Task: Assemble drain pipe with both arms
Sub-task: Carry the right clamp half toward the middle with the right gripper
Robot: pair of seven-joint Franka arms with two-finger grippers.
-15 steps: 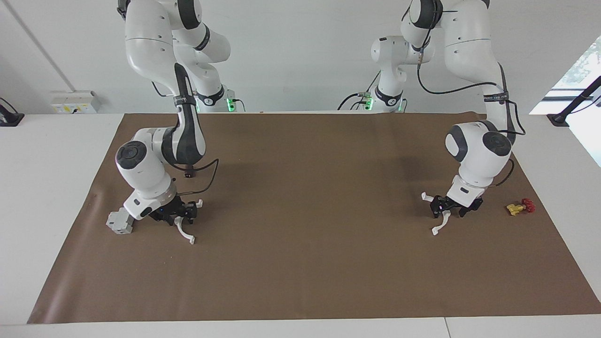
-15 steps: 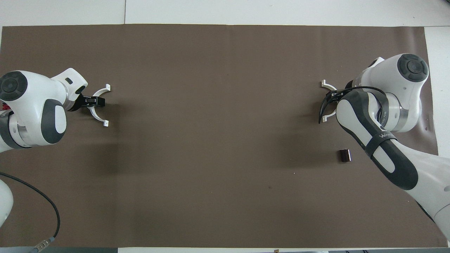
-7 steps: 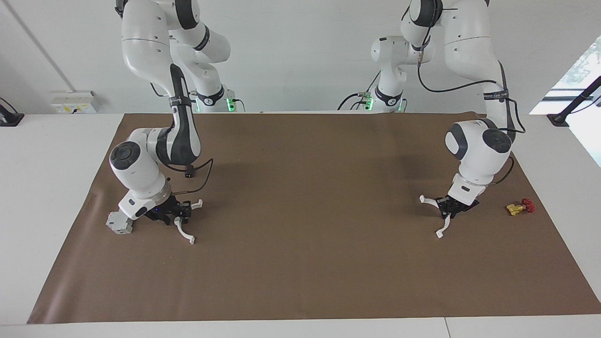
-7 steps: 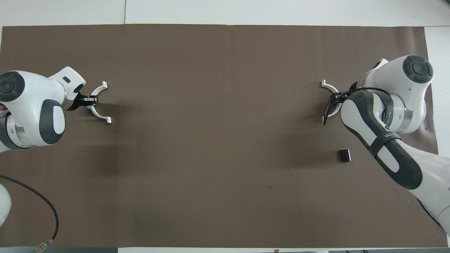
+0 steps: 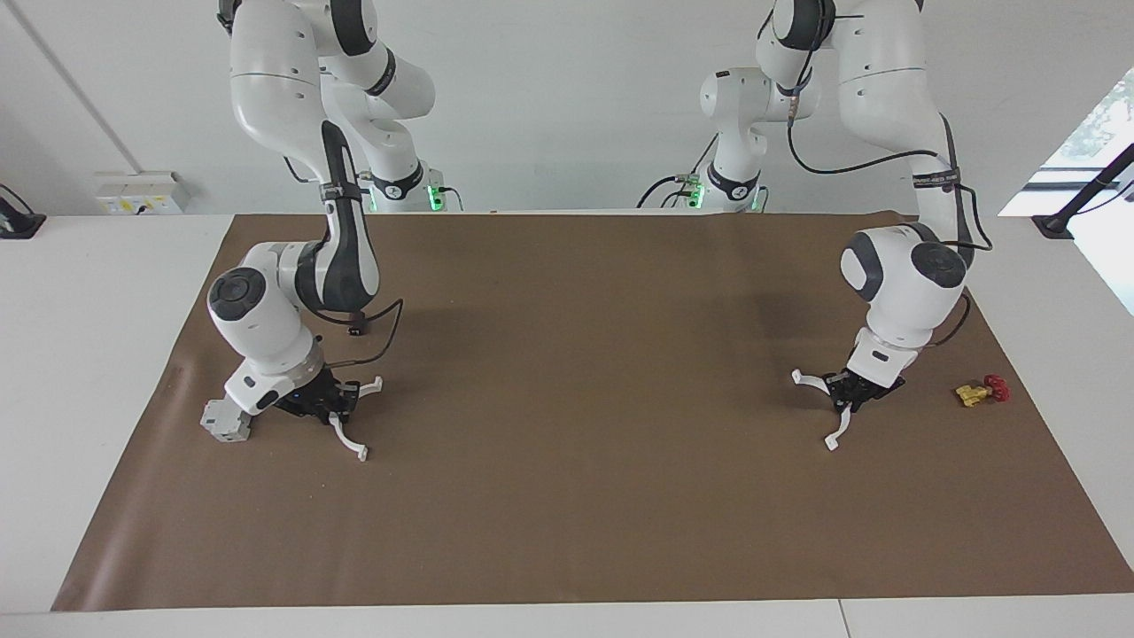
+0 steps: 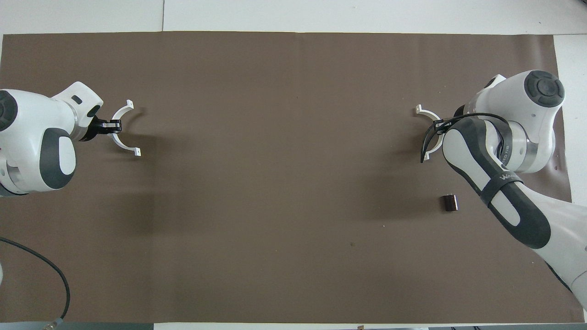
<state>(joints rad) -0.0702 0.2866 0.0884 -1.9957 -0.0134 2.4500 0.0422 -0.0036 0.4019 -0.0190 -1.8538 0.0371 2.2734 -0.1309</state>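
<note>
The drain pipe lies in two white arcs, one at each end of the brown mat [image 5: 576,496]. My left gripper [image 5: 848,392] is shut on the middle of one arc [image 5: 837,427], low over the mat; both also show in the overhead view, the gripper [image 6: 110,124] and its arc [image 6: 123,144]. My right gripper [image 5: 337,406] is shut on the middle of the other arc [image 5: 345,436], also low over the mat. In the overhead view this arc [image 6: 427,113] shows partly, and the right arm hides its gripper.
A grey boxy block [image 5: 226,421] sits beside the right gripper, toward the right arm's end of the table. A small red-and-yellow valve [image 5: 979,390] lies beside the left gripper. A small dark brown piece [image 6: 450,202] lies nearer to the robots than the right arc.
Both grippers, open around the arcs a second ago, have closed on them. The left gripper and its arc have risen slightly.
</note>
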